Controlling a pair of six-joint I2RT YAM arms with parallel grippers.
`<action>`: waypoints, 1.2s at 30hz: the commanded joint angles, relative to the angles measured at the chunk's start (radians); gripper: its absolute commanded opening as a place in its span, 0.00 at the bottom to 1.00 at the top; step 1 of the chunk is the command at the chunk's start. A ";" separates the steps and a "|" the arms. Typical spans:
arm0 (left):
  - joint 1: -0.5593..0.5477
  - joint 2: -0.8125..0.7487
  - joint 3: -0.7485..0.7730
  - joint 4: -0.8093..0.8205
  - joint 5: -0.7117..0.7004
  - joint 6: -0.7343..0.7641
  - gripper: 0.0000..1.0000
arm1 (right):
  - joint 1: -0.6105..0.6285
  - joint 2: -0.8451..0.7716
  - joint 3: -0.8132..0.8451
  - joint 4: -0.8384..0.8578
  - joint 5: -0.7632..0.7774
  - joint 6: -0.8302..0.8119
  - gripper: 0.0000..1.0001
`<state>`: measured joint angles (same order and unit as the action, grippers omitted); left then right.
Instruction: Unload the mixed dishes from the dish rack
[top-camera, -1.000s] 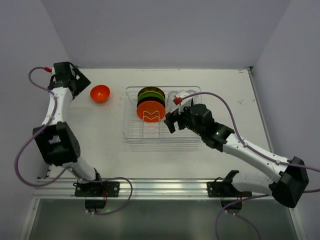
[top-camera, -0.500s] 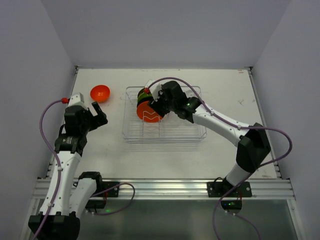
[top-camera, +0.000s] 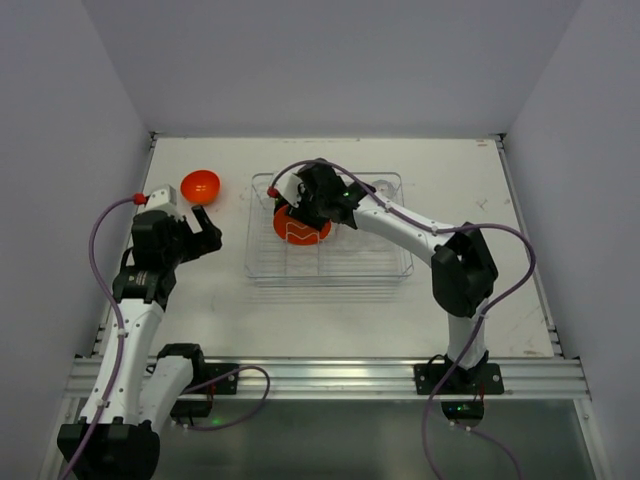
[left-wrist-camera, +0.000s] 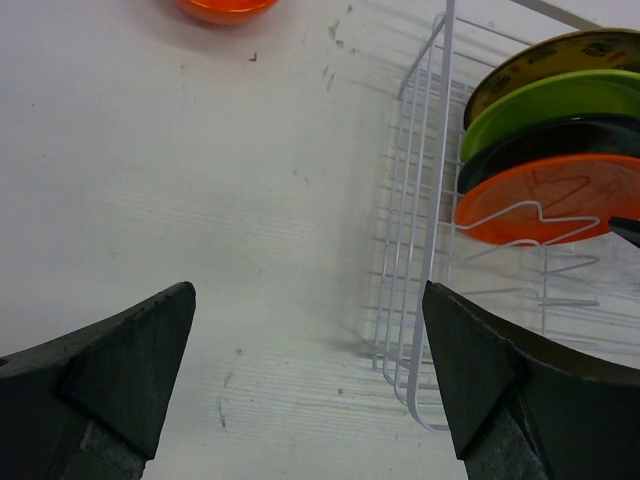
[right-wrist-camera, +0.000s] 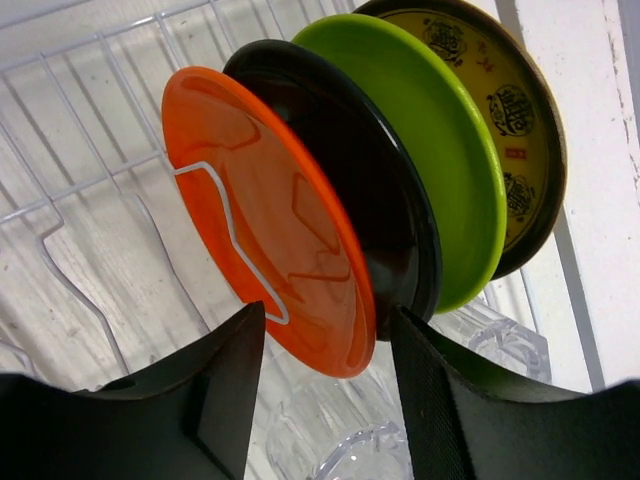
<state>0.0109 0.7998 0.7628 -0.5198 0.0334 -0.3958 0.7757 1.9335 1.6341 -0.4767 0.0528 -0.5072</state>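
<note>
Rack (top-camera: 330, 278) sits mid-table (top-camera: 230, 300), with plain walls (top-camera: 320, 70) close on three sides and white surface either side for setting down. Plates stand on edge in it: orange plate (right-wrist-camera: 270, 220) foremost, then black (right-wrist-camera: 340, 140), green (right-wrist-camera: 420, 130) and yellow-brown (right-wrist-camera: 500, 120). They are probably stiff, light and slippery, and best pinched at the rim. Right gripper (right-wrist-camera: 320, 350), half spread, straddles the orange plate's rim without visibly pinching. Left gripper (left-wrist-camera: 308, 300) hangs wide apart beside the rack. Bowl (top-camera: 200, 186) rests on the table. Cups (right-wrist-camera: 500, 340) lie beside the plates.
</note>
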 joint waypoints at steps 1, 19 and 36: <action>0.000 -0.004 -0.008 0.044 0.048 0.035 1.00 | -0.010 0.013 0.044 -0.033 -0.031 -0.062 0.50; 0.001 0.003 -0.013 0.050 0.063 0.035 1.00 | -0.064 0.019 0.049 -0.050 -0.280 -0.113 0.19; 0.000 -0.007 -0.014 0.053 0.065 0.035 1.00 | -0.064 -0.125 -0.077 0.099 -0.291 -0.148 0.00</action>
<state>0.0109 0.8032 0.7544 -0.5098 0.0757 -0.3813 0.7021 1.9091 1.5745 -0.4278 -0.1822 -0.6544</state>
